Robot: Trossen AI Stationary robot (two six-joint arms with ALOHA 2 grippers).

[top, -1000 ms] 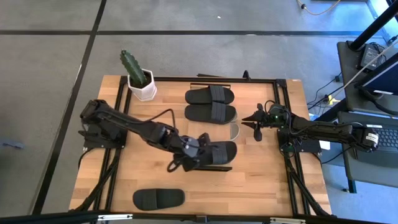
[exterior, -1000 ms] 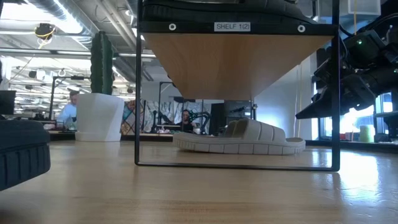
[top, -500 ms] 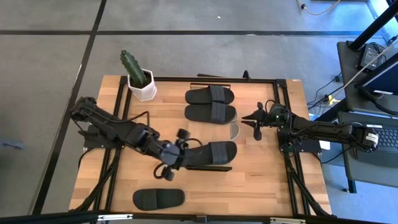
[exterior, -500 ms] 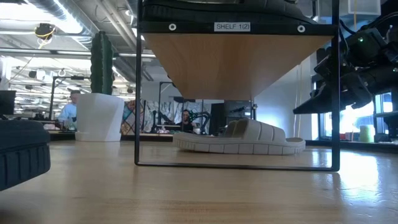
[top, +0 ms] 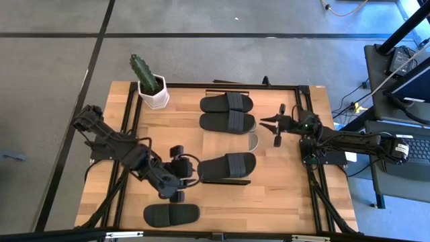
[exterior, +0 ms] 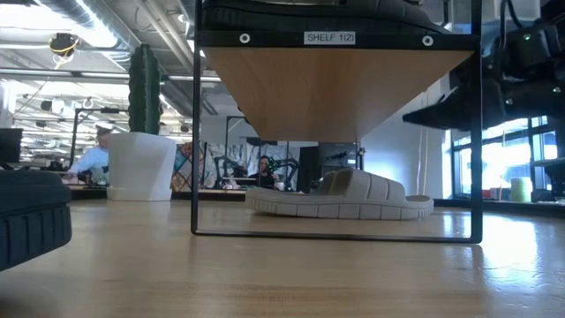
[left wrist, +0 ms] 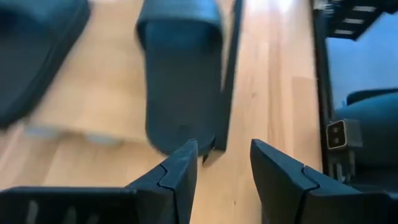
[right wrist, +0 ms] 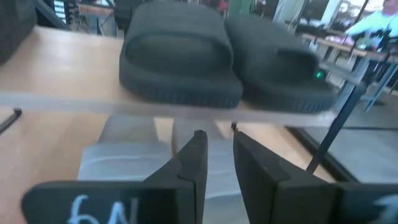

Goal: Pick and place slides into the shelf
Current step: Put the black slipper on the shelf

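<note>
High view: three black slides (top: 227, 102) on shelf (top: 269, 176) top, two at far end, one (top: 227, 168) at near end. Fourth black slide (top: 172, 215) on table near front edge. Beige slide (top: 253, 141) peeks from under shelf. Left gripper (top: 177, 173) just beside near slide's heel, fingers spread, empty. Right gripper (top: 276, 125) at shelf's right side, fingers parted, empty. Cactus pot (top: 152, 92) at far left corner.

Low view: beige slide (exterior: 340, 200) on table under shelf (exterior: 331, 84).

Left wrist view: fingers (left wrist: 180, 171) apart, slide (left wrist: 180, 74) ahead.

Right wrist view: fingers (right wrist: 194, 155) slightly apart, two black slides (right wrist: 177, 59) on plank.
</note>
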